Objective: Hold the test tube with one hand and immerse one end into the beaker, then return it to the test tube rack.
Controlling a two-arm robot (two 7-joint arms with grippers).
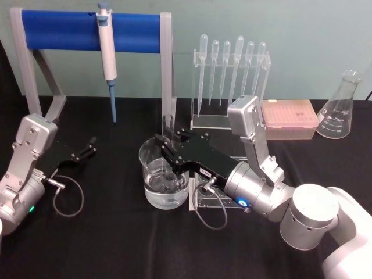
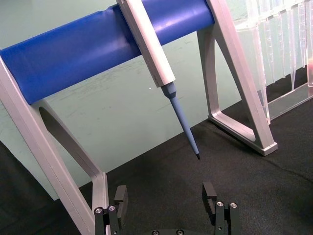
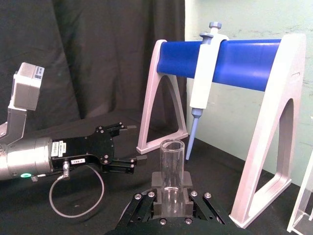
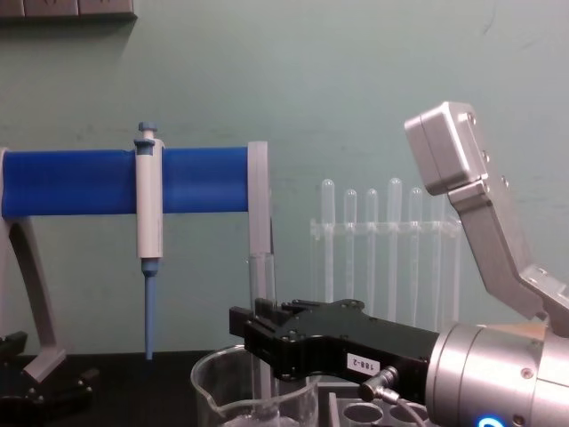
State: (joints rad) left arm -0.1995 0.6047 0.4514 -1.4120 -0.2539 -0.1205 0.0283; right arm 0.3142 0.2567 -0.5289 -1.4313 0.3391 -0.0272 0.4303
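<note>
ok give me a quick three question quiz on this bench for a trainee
1. True or false: the black left gripper is shut on the white-and-blue pipettor hanging from the blue bar.
2. Which gripper is shut on the upright clear glass test tube? A the left gripper; B the black right gripper.
3. Fill in: the tube's lower part reaches down into the wide clear glass ___.
Key: 1 false, it is open and apart from it; 2 B; 3 beaker.
</note>
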